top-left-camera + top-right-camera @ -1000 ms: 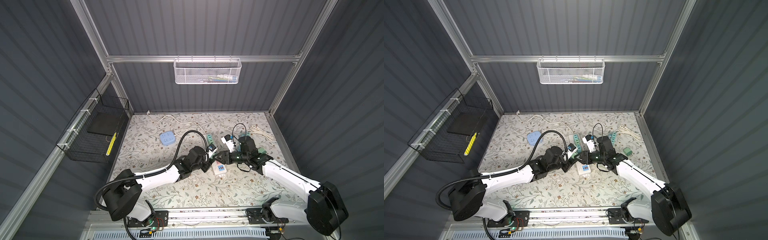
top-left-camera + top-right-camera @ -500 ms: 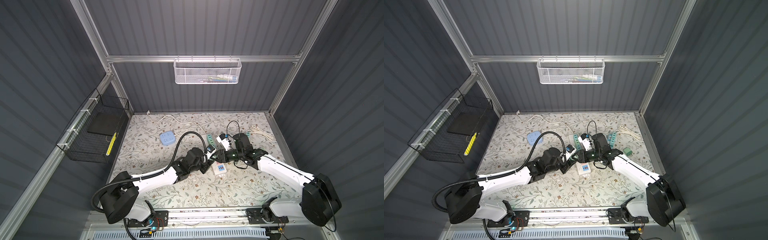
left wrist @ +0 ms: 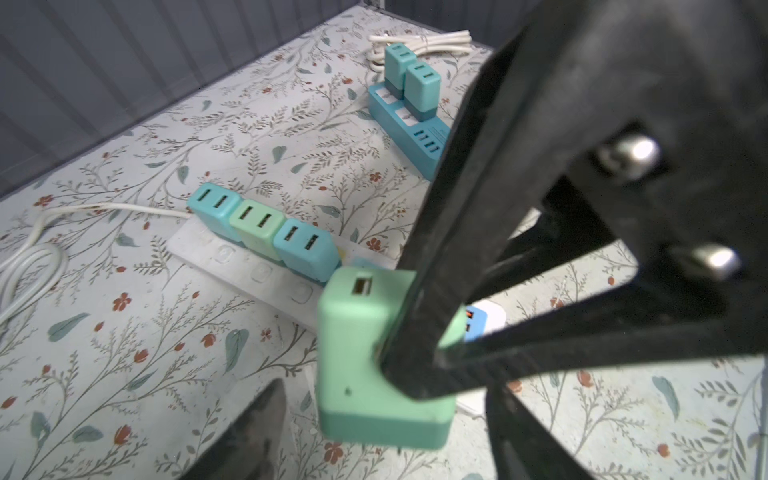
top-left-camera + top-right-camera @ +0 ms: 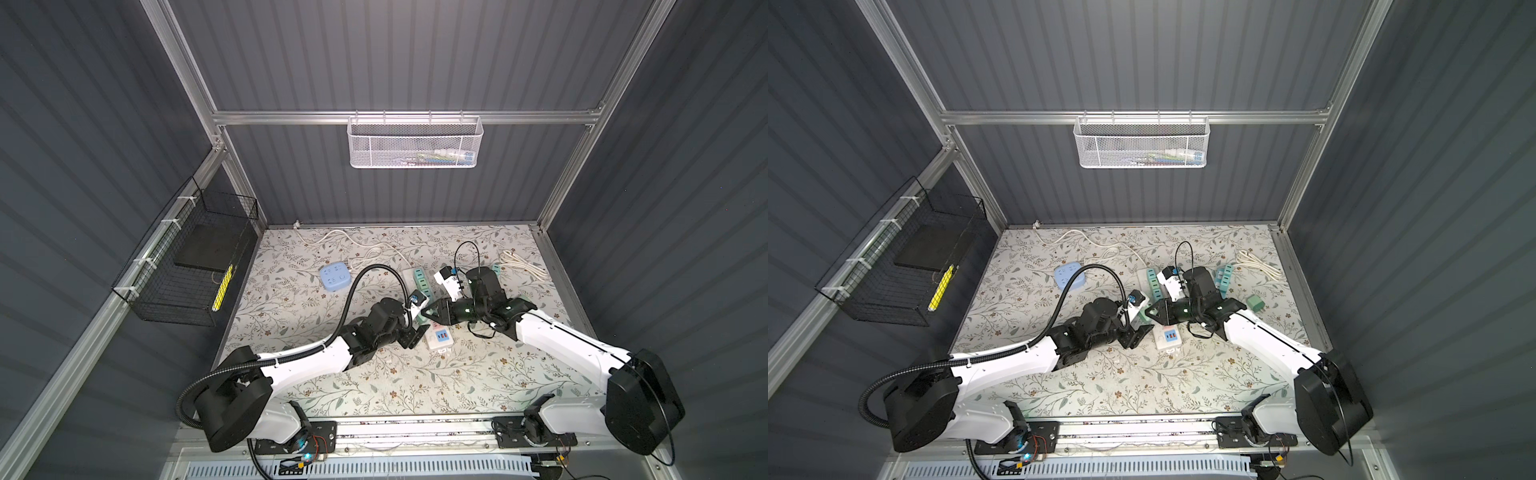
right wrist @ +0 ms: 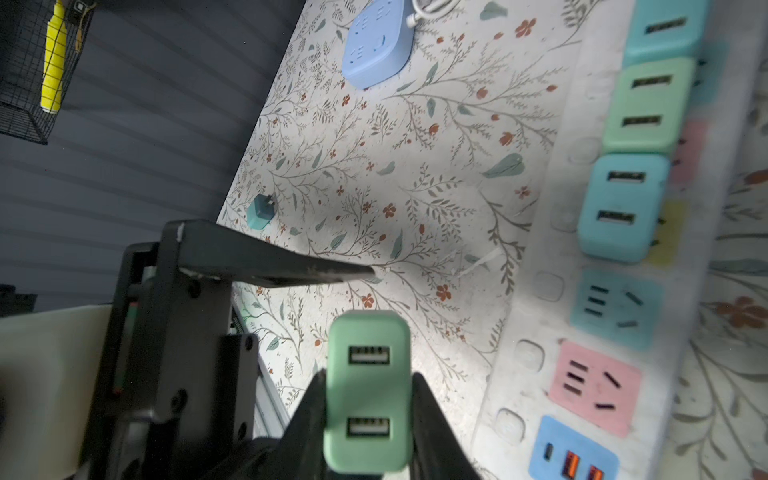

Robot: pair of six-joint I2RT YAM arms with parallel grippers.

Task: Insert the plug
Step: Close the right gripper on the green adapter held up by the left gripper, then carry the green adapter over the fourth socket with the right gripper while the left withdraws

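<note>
Gripping the green plug between its jaws, the right pincer hangs just beside the white power strip (left pincer spread open, near the plug).

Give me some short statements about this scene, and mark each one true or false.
1. The right gripper grips the green plug. True.
2. The green plug sits in a socket of the white strip. False: it is held off the strip, in no socket.
3. The left gripper is open. True.
4. Five plugs stand in the white strip. False: three plugs stand there; its blue socket and pink socket are free.
5. The blue block holds a plug. False: none is in it.
</note>
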